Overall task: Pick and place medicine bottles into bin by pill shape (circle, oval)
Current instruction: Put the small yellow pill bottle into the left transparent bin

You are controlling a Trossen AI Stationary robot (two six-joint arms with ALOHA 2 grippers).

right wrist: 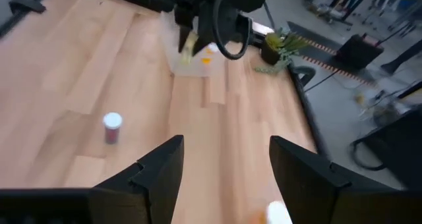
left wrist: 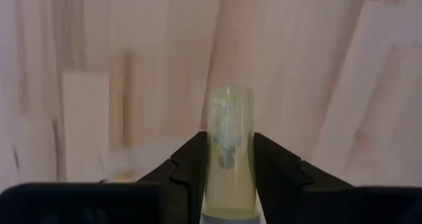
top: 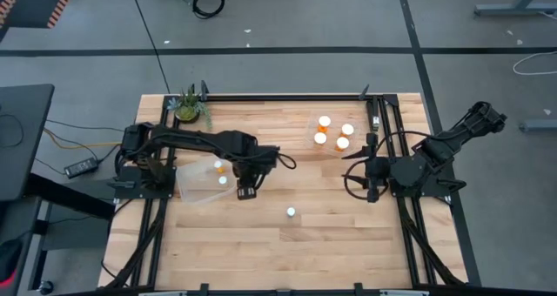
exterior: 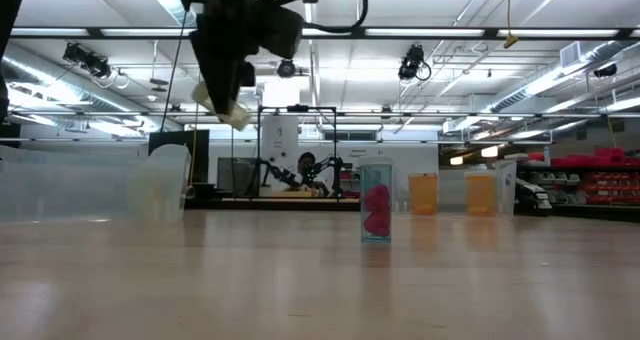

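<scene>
My left gripper [top: 246,190] hangs high above the table's middle, pointing down, shut on a pale yellowish medicine bottle [left wrist: 229,151]. The low view shows that bottle [exterior: 231,112] far above the tabletop. A single bottle with a white cap and pink pills [exterior: 375,206] stands upright on the wood nearer the front [top: 291,212]. A clear bin [top: 198,181] beside the left gripper holds two bottles. Another clear bin [top: 333,132] at the back right holds several orange bottles. At the table's right, my right gripper [right wrist: 224,151] waits raised and open, holding nothing. My left gripper pinches the bottle's clear side walls [left wrist: 212,159] between its two fingers [left wrist: 186,171], which come from above and point down. The bottle lies along the fingers and sticks out past their tips. It is lifted clear of the table and hangs slightly tilted.
A small potted plant [top: 189,107] stands at the back left corner. Black frame rails [top: 287,97] run along the table's far edge and both sides. Bare wood lies between the two bins and around the lone bottle [right wrist: 112,127].
</scene>
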